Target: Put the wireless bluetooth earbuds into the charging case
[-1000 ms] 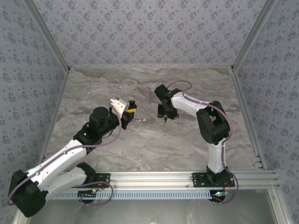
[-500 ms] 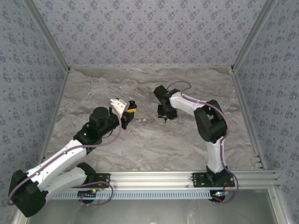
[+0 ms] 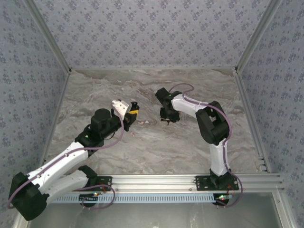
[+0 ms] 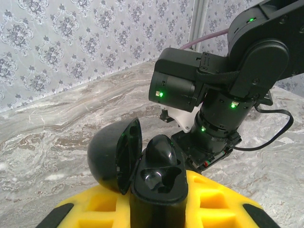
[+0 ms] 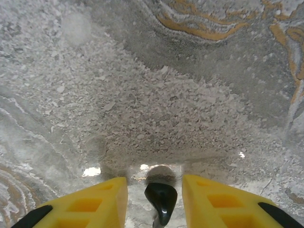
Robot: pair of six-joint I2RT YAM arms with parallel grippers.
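Two-arm setup here. My right tool (image 5: 154, 184) has a small glossy black earbud (image 5: 161, 200) sitting between its yellow fingers, resting on the grey marbled surface (image 5: 142, 95). The actual contact is cut off at the bottom of the wrist view, but I'd call it still part open around the bud. The bud's long axis runs along the fingers: rounded head out past the tips, the stem end going back toward my wrist. My left tool (image 4: 156, 204) is clamped on the black egg-shaped charging case (image 4: 156, 183), which it holds up off the surface with the lid (image 4: 116, 156) flipped open and the cavity facing up. The bit that matters: from above, the case sits to the left of my right tool (image 3: 168, 118), near but with a clear gap, and my left tool (image 3: 132, 114) is tipped toward it. So I reckon the right arm carries the bud left and turns it head-down over the socket. Can't tell if one socket is already filled, it's all shiny black in there.
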